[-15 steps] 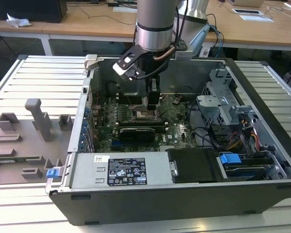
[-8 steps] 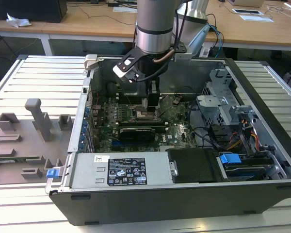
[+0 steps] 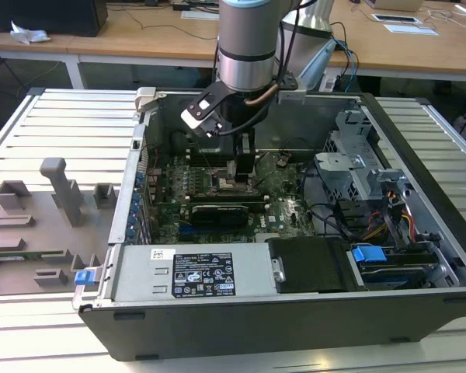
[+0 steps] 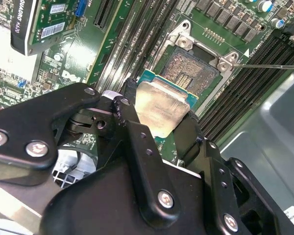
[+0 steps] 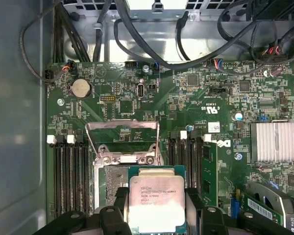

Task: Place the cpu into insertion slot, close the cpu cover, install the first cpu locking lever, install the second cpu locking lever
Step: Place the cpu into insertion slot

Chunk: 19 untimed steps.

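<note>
Cpu, pale silvery square with green rim, in hand

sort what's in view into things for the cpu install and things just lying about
For the job:
cpu, clamped in the gripper
insertion slot, uncovered
cpu cover, standing open

Lying about:
graphics card
memory slots
coin battery
finned heatsink
cables
grey fixture blocks
</note>
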Available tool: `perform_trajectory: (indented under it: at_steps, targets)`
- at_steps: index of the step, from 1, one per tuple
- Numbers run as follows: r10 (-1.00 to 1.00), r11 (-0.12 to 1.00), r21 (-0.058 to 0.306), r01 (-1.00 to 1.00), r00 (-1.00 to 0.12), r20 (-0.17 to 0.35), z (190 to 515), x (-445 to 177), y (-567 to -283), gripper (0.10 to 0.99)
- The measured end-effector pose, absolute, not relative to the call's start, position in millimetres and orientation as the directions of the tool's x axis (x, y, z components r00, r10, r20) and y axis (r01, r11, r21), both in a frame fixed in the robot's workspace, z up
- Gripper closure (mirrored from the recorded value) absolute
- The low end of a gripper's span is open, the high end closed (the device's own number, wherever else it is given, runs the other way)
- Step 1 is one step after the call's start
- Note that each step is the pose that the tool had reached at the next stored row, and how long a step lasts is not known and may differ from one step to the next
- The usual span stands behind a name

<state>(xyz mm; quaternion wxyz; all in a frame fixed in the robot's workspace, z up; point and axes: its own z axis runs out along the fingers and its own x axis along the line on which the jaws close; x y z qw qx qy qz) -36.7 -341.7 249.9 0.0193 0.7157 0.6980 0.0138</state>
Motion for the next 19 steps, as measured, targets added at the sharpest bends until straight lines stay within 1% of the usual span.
perform_trajectory:
  at_steps: [19]
  targets:
    - [1.000,-0.021,0.047,0.999,0.021,-0.007,234,-38,-338,0.541]
